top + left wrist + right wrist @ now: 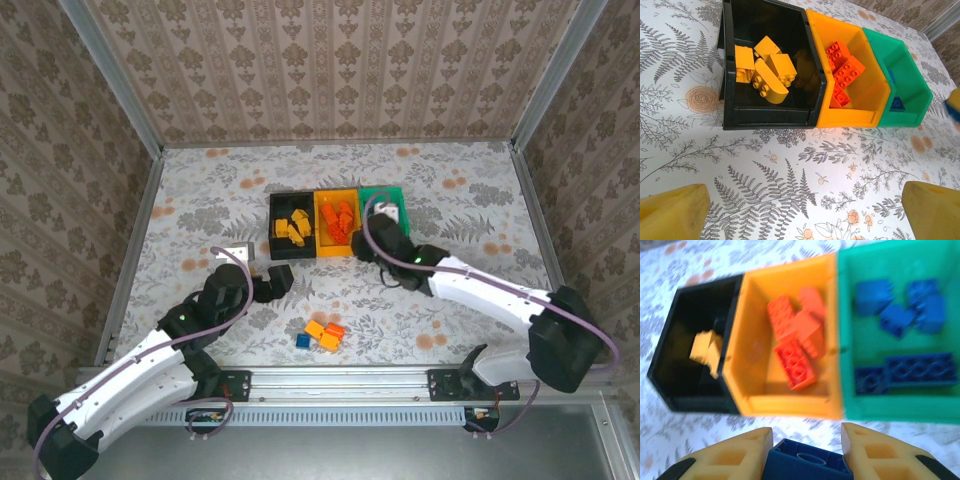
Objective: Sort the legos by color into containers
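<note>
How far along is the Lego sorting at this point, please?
Done: yellow bricks in the black bin, red-orange bricks in the orange bin, blue bricks in the green bin. In hand: the right tool grips a blue block. Left: a few loose bricks on the table.

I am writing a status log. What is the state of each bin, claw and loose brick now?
Black bin: upright, holds yellow bricks.
Orange-yellow bin: upright, holds red-orange bricks.
Green bin: upright, holds blue bricks.
Left claw: open, empty.
Right claw: shut on blue brick.
Loose bricks: unsorted, on the table.
</note>
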Controlling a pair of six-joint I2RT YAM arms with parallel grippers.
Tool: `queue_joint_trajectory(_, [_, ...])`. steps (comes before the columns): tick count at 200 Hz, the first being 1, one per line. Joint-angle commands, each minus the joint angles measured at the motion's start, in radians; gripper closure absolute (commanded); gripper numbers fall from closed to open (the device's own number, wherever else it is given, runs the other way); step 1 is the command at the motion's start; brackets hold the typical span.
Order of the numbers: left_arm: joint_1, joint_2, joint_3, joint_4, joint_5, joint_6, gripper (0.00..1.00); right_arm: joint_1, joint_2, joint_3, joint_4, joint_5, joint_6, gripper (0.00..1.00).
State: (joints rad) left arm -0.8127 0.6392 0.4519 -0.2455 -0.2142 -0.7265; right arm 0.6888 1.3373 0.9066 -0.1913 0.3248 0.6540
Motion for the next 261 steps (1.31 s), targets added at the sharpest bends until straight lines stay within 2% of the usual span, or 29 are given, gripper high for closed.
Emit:
queue_joint_trajectory(1, [-0.002,-0.013,-0.013,-0.021,-0.006,-0.012,0.0,-0.098,0.019,0.064,-0.138,-0.044,-0.061,0.69])
queue_joint_trajectory(54, [0.001,0.04,0.033,-0.099,0.013,-0.01,0.0,-0.25,0.286,0.262,-0.206,-0.089,-0.077,0.67])
queue_joint_trajectory(93, [0.003,0.08,0.047,-0.119,0.036,-0.016,0.0,-0.261,0.424,0.38,-0.256,-0.101,-0.084,0.62])
queue_joint_trajectory(107, [0.003,0.083,0.046,-0.108,0.046,-0.014,0.0,-0.262,0.44,0.393,-0.267,-0.102,-0.071,0.54])
queue_joint_trajectory(125, [0.005,0.09,0.051,-0.102,0.054,-0.006,0.0,-0.262,0.427,0.387,-0.257,-0.116,-0.063,0.37])
queue_joint_trajectory(139, [0.005,0.099,0.061,-0.109,0.056,-0.001,0.0,-0.261,0.404,0.382,-0.257,-0.123,-0.065,0.28])
queue_joint_trajectory(168, [0.006,0.114,0.076,-0.128,0.06,0.003,0.0,-0.251,0.321,0.331,-0.252,-0.155,-0.067,0.19])
queue_joint_trajectory(213, [0.013,0.1,0.065,-0.14,0.054,-0.005,0.0,-0.15,0.131,0.16,-0.26,-0.23,-0.14,0.13])
queue_joint_trajectory(261, [0.025,0.096,0.049,-0.138,0.055,-0.022,0.0,0.113,-0.022,-0.012,-0.312,-0.311,-0.262,0.09])
